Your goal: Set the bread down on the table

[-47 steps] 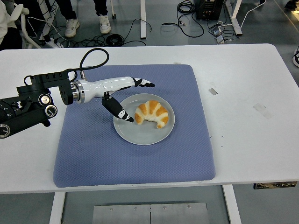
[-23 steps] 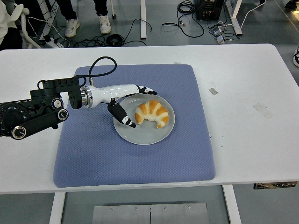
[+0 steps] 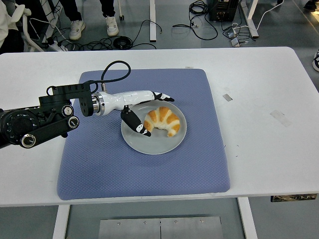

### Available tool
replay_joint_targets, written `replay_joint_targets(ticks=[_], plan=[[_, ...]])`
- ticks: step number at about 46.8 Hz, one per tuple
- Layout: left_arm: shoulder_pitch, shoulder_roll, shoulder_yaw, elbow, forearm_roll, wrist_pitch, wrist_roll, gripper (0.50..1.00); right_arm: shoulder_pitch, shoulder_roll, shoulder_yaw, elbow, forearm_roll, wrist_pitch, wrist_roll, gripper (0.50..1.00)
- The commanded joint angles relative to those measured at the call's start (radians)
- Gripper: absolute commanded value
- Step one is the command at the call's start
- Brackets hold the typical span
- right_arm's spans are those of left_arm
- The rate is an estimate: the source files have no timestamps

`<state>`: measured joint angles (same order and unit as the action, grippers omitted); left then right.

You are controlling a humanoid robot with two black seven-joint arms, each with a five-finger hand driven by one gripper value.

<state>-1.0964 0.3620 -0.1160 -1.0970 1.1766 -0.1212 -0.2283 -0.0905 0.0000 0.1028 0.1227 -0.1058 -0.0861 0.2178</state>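
One hand is working in this view: the left hand [image 3: 144, 112], reaching in from the left edge, is hovering at the croissant [image 3: 162, 121], which is lying on the grey plate [image 3: 155, 143] at the centre of the blue mat [image 3: 144, 169] covering the white table [image 3: 264, 144]. Its fingers are spread and gripping nothing; the upper fingers [image 3: 164, 97] are extending over the far side of the bread while the thumb [image 3: 137, 124] is sitting low at its near-left end, close to or just touching the crust, so the two are bracketing the pastry. The right hand is not showing. Judged from this pose, the grasp is about to be closed and the task is at an early stage, the bread not yet lifted. Two risks are presenting themselves. The thumb, arriving first, may be pushing the croissant across the smooth plate and out of the bracket; and a hard squeeze may be crushing or tearing the soft, curved pastry.
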Motion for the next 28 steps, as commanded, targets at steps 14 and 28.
replay_joint_targets(ticks=[14,28], plan=[[0.009,-0.031,0.002,0.037,0.006,0.002,-0.005,0.939,0.0,0.0,0.0,0.002,0.0,0.0,0.0,1.0],[0.01,-0.049,0.004,0.071,0.026,0.003,-0.042,0.928,0.0,0.0,0.0,0.0,0.0,0.0,0.0,1.0]])
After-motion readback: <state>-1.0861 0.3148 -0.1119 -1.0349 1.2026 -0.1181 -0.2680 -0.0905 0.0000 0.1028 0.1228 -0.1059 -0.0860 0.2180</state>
